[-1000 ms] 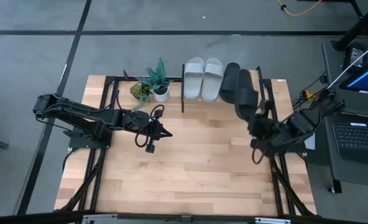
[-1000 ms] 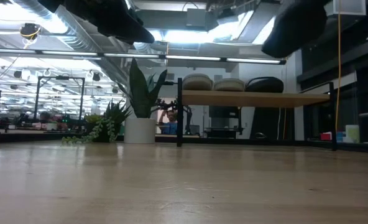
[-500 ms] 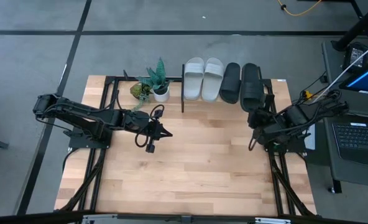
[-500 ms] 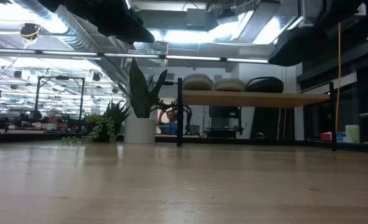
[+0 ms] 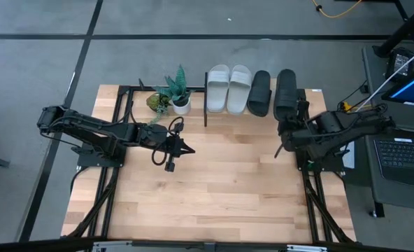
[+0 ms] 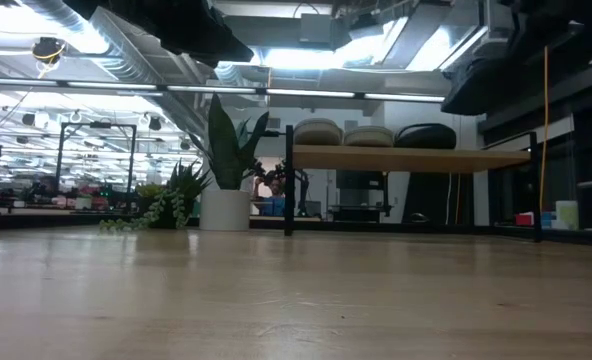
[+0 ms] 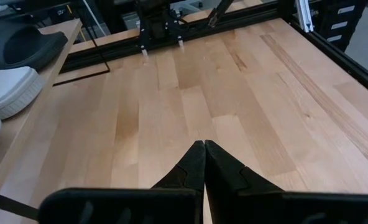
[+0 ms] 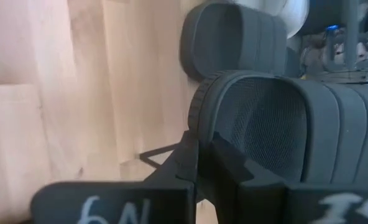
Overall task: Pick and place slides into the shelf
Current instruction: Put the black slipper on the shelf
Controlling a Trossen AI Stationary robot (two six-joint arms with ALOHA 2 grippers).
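Observation:
Two pale slides [image 5: 229,88] and one black slide [image 5: 259,92] lie side by side on the shelf [image 6: 406,157] at the table's far edge. A second black slide [image 5: 285,92] hangs just right of them, lengthwise like the others, with my right gripper [image 5: 285,126] shut on its near end. In the low view it shows as a dark shape [image 6: 481,85] above the shelf board. My left gripper [image 5: 190,149] hovers shut over the table's left middle, with nothing between its fingers [image 7: 204,149]. My right gripper pinches the rim of the black slide's near end [image 8: 202,127] between its two fingers. It comes from the table's right side, slanting down, across the slide's length. The slide reaches away toward the far edge, lifted clear above the shelf board.
A potted plant [image 5: 179,98] and a trailing green sprig [image 5: 156,103] stand left of the shelf's black upright [image 5: 205,105]. Black frame rails run along both table sides [image 5: 312,196]. A laptop [image 5: 403,157] sits off the right edge. Bare wood spans the table's middle and near part.
My right gripper has swung toward the table's right and far edge and has turned. The black slide, which slanted across the other black slide a second ago, now lies straight beside it, to its right.

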